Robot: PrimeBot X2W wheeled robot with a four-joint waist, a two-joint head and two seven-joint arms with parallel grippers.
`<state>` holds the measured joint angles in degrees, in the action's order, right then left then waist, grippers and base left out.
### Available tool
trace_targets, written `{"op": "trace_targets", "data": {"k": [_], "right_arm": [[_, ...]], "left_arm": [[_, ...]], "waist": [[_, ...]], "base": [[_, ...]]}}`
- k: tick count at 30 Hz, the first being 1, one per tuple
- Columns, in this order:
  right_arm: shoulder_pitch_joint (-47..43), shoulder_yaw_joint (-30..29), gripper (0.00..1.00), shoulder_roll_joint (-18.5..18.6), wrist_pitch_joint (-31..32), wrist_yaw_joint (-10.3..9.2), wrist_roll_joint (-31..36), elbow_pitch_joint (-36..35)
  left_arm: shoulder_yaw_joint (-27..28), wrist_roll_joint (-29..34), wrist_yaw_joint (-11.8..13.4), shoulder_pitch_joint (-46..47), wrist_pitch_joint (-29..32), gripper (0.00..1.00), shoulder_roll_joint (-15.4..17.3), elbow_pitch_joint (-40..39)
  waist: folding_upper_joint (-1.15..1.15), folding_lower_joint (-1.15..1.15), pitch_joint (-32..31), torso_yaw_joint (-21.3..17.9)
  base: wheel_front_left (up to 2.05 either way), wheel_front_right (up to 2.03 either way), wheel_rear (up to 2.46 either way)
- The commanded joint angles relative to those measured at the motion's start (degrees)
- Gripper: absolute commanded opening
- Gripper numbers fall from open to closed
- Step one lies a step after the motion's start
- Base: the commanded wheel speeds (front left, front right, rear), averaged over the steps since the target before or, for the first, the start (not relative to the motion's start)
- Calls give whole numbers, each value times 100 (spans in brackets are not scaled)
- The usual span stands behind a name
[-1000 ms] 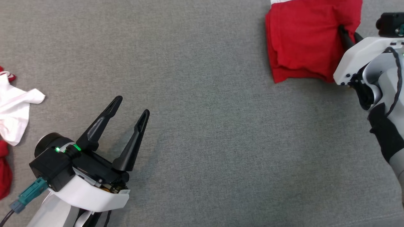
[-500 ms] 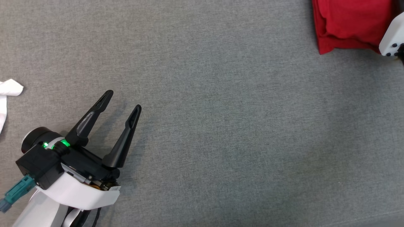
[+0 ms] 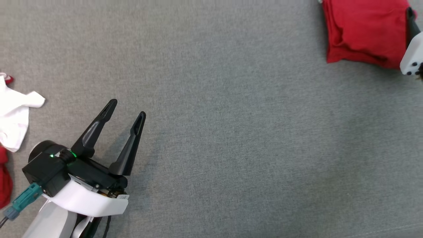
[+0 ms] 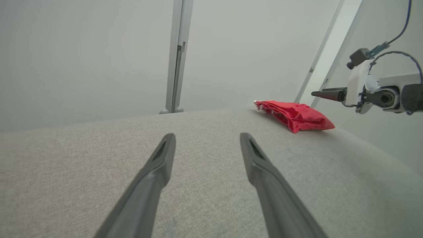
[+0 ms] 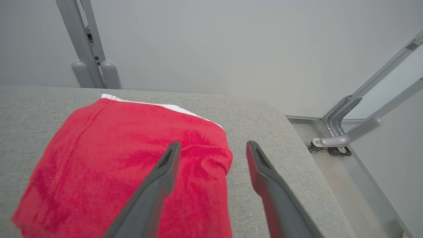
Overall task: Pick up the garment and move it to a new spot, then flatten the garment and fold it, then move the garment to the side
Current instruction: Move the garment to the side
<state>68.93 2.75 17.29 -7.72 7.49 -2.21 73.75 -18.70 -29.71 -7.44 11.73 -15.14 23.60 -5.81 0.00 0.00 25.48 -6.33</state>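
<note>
My right claw (image 5: pixel 213 145) stood wide above the folded red garment (image 5: pixel 115 155); left claw (image 3: pixel 127 107) wide, empty. I judged it soft, light; grip point: folded edge.

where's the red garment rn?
The red garment lies folded on the grey surface at the head view's top right, near the surface's far right corner, with the open right gripper above its right edge.
</note>
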Motion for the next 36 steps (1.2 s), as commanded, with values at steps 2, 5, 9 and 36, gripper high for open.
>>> {"op": "trace_targets", "data": {"k": [2, 5, 9, 36], "right_arm": [[-110, -59, 100, -46, -94, 1, 133, 10], [-251, -139, 100, -167, -245, 1, 292, -59], [-565, -58, 100, -329, -462, 1, 412, -190], [-5530, 602, 100, -441, -751, 2, -2140, -4371]], "left_arm": [[68, 38, -9, -85, 0, 100, -43, 51], [209, 78, -9, -220, 1, 100, -178, 182], [476, 160, -9, -457, 1, 100, -377, 407], [1742, 796, 193, -1710, 1, 100, -1202, 1451]], "waist": [[0, 0, -327, -56], [0, 0, -706, -86], [0, 0, -1303, -87], [0, 0, -3019, 457]], "base": [[0, 0, 0], [0, 0, 0], [0, 0, 0], [0, 0, 0]]}}
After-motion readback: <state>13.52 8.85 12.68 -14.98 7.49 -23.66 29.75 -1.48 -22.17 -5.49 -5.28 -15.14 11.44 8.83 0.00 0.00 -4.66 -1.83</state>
